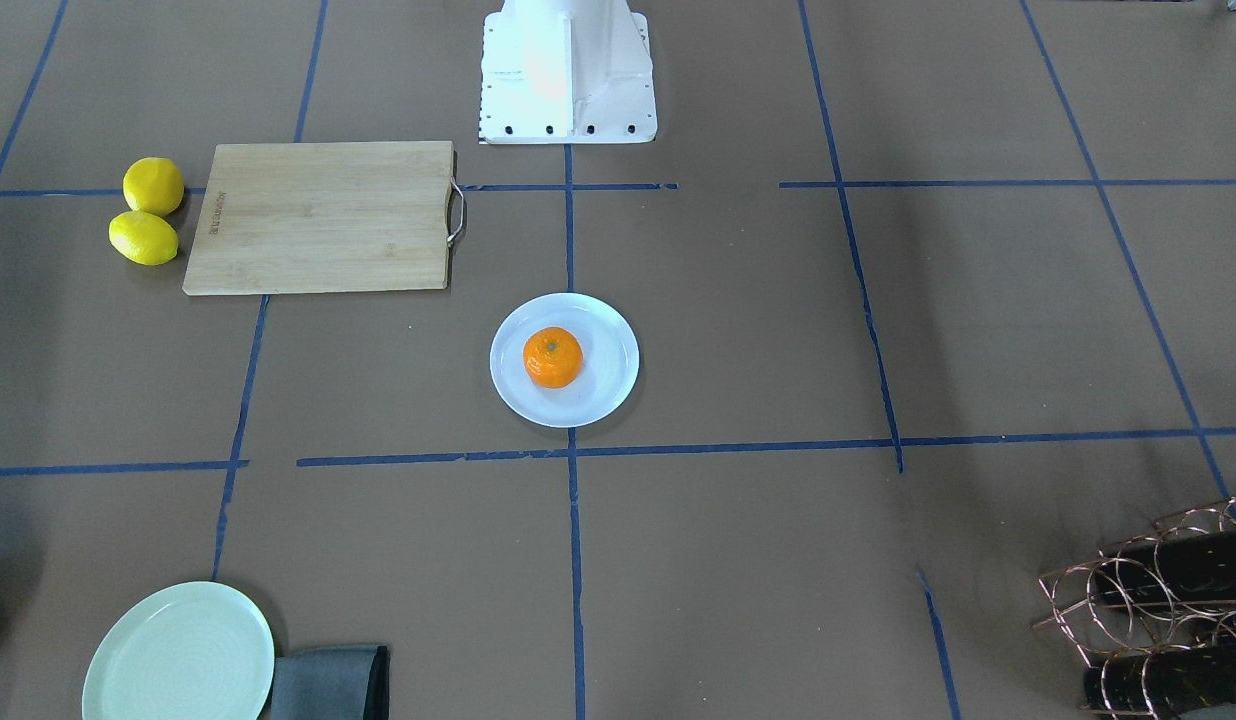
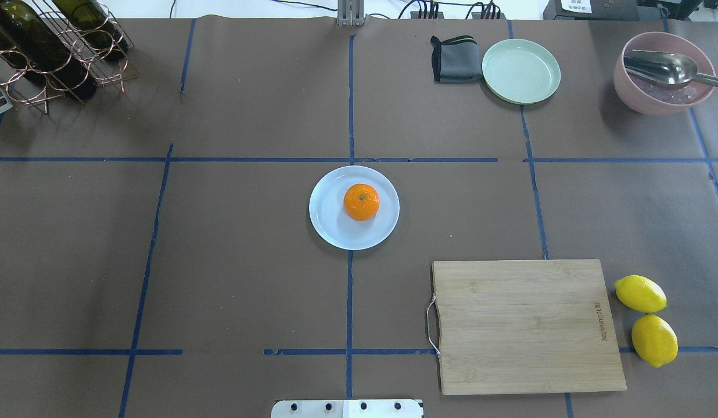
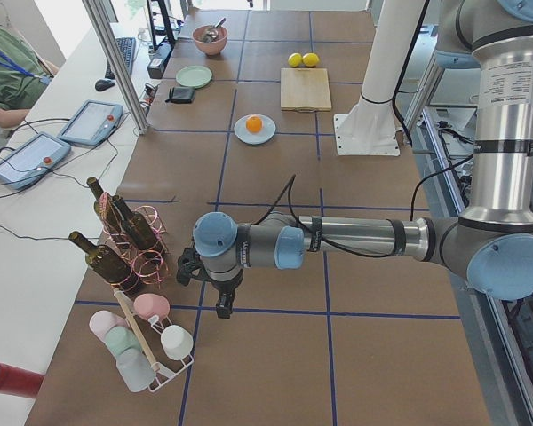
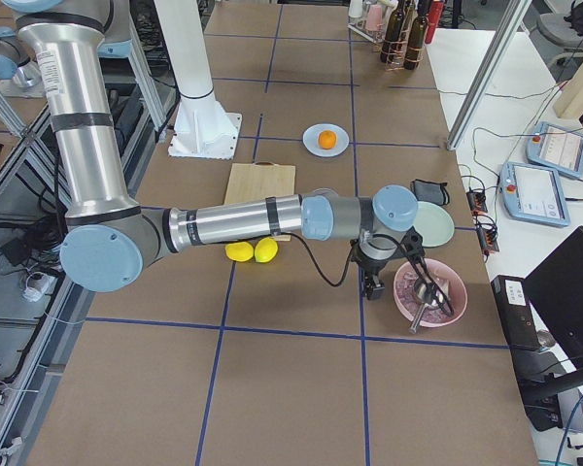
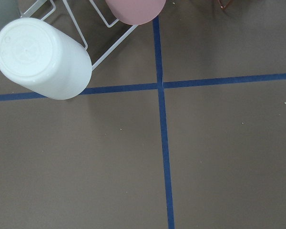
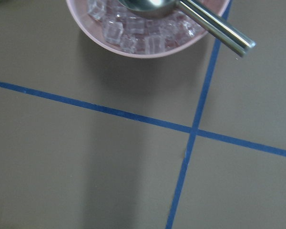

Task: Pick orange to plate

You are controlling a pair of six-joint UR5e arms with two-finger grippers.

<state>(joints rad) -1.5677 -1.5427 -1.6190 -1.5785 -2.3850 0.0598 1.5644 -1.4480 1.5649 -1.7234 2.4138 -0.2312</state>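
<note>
The orange (image 1: 552,357) (image 2: 361,202) rests stem-dimple up on the pale bluish-white plate (image 1: 603,396) (image 2: 334,230) near the table's middle, a little off the plate's centre. Neither gripper is near it. In the exterior left view my left gripper (image 3: 223,308) hangs high over the table by the cup rack, far from the plate (image 3: 242,133). In the exterior right view my right gripper (image 4: 373,287) hangs beside the pink bowl, well away from the orange (image 4: 326,139). Both are open; the wrist views show no fingers.
A wooden cutting board (image 2: 527,325) lies with two lemons (image 2: 639,293) beside it. A mint-green plate (image 2: 520,71), a grey cloth (image 2: 455,59), a pink bowl (image 2: 632,93) of ice with a spoon, a bottle rack (image 2: 51,46) and a cup rack (image 3: 147,342) ring the table.
</note>
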